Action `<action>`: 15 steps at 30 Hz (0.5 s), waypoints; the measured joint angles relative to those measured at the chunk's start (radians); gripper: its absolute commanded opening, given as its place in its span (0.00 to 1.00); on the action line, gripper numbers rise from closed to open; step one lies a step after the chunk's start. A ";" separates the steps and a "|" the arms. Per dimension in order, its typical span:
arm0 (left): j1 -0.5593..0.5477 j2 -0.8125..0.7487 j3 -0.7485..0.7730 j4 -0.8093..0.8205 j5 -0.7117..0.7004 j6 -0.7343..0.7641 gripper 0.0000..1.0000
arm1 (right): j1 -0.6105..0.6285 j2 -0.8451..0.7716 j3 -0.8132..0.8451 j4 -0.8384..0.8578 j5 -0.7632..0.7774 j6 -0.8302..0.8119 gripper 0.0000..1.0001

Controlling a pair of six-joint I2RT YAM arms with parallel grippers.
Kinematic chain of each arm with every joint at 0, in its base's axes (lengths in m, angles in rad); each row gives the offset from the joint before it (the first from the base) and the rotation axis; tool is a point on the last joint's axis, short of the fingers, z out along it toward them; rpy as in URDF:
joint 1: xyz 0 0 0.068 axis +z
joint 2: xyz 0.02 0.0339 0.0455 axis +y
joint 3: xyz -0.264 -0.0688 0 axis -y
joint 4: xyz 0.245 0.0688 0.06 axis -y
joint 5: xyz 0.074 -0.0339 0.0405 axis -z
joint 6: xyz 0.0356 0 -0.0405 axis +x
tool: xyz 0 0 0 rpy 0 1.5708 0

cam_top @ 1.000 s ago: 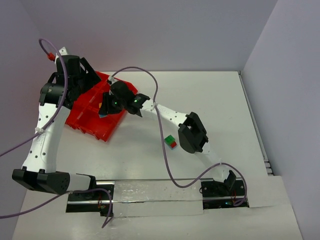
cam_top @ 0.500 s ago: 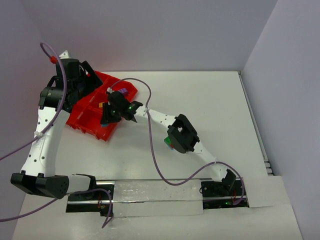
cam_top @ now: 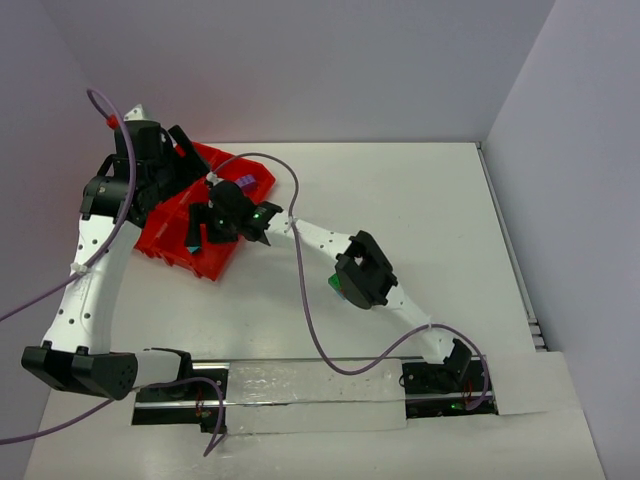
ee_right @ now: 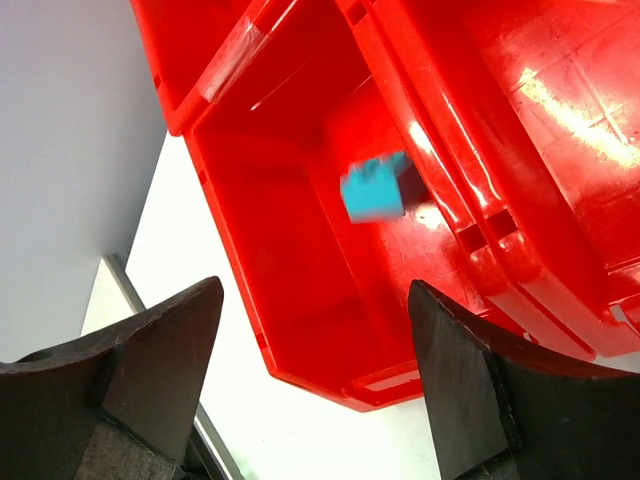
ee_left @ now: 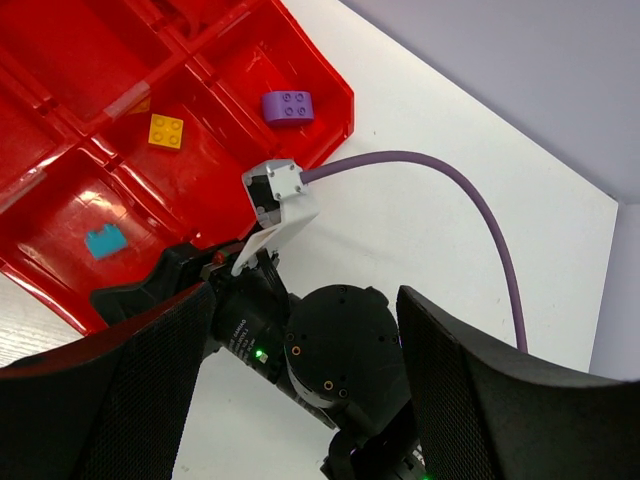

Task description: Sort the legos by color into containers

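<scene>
The red tray [cam_top: 160, 238] sits at the table's far left. My right gripper [ee_right: 315, 290] hangs open over its near corner compartment [ee_right: 300, 250], and a cyan lego [ee_right: 375, 190] shows blurred and free below the fingers. My left gripper [ee_left: 305, 300] is open and empty above the tray's far side, looking down on the right arm's wrist. From there I see a purple lego [ee_left: 287, 105], a yellow lego [ee_left: 165, 131] and the cyan lego [ee_left: 105, 241], each in a separate compartment. A green and red stacked lego [cam_top: 334, 284] lies on the table, partly hidden by the right arm's elbow.
The right arm [cam_top: 320, 240] stretches diagonally across the table's middle. Its purple cable [cam_top: 300, 290] loops over the table and the tray's edge. A wall stands close behind the tray. The mounting rail [cam_top: 300, 385] runs along the near edge.
My right gripper moved down over the tray's near corner compartment and opened, letting go of the cyan lego. The left arm barely moved.
</scene>
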 measured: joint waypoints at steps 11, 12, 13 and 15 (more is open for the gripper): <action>0.004 0.028 0.047 -0.004 -0.010 0.037 0.82 | -0.009 -0.440 -0.426 -0.066 0.125 -0.107 0.80; 0.005 0.035 0.059 -0.004 -0.013 0.043 0.82 | -0.015 -0.521 -0.504 -0.062 0.154 -0.116 0.80; 0.006 0.042 0.069 -0.003 -0.016 0.049 0.82 | -0.023 -0.604 -0.585 -0.058 0.190 -0.124 0.80; 0.006 0.048 0.078 0.001 -0.020 0.058 0.82 | -0.043 -0.756 -0.729 -0.065 0.267 -0.135 0.80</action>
